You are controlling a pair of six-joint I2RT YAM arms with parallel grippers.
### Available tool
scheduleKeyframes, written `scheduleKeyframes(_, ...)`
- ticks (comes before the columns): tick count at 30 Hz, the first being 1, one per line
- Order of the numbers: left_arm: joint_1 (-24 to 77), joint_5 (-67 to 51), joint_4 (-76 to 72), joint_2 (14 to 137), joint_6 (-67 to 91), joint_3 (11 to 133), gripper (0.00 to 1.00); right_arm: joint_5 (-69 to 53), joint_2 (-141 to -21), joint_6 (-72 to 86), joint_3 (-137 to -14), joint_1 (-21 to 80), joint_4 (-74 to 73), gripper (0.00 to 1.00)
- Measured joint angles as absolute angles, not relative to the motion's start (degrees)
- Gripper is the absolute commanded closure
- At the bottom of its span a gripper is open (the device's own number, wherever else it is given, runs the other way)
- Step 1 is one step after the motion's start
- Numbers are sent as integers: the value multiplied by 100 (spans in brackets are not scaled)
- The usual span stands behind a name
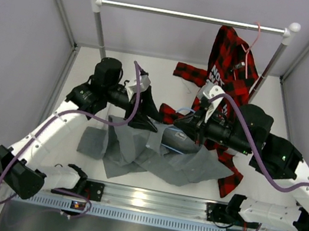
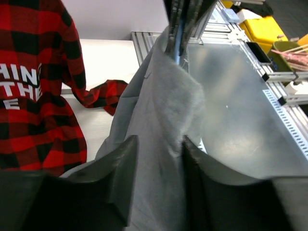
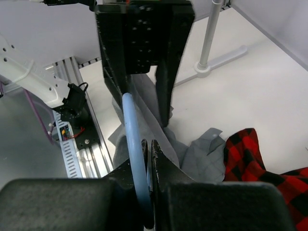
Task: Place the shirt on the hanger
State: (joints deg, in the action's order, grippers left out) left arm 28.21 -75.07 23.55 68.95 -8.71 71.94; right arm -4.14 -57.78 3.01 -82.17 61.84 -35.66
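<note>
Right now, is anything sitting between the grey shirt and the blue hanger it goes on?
Nothing visible. The left gripper is closing on the shirt, the right gripper clamps the hanger, and its wire runs alongside the grey fabric. The plaid shirt lies off to the side.

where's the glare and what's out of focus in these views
Top external: sharp, bright glare on the aluminium rail at the near edge. Left wrist: the left gripper is dark and soft, the shirt beyond it crisper. Right wrist: the right gripper and the near stretch of the hanger blur.
</note>
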Motion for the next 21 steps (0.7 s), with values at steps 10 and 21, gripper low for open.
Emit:
scheduleKeyframes(10, 3166, -7190, 2320, 6842, -967, 7004, 61, -397, -5835, 281, -8267, 6184, -3621, 100)
scheduleKeyframes(21, 3203, -7116, 2353, 6720, -1367, 6919, 100, -447, -5929, 436, -8333, 6184, -3634, 99)
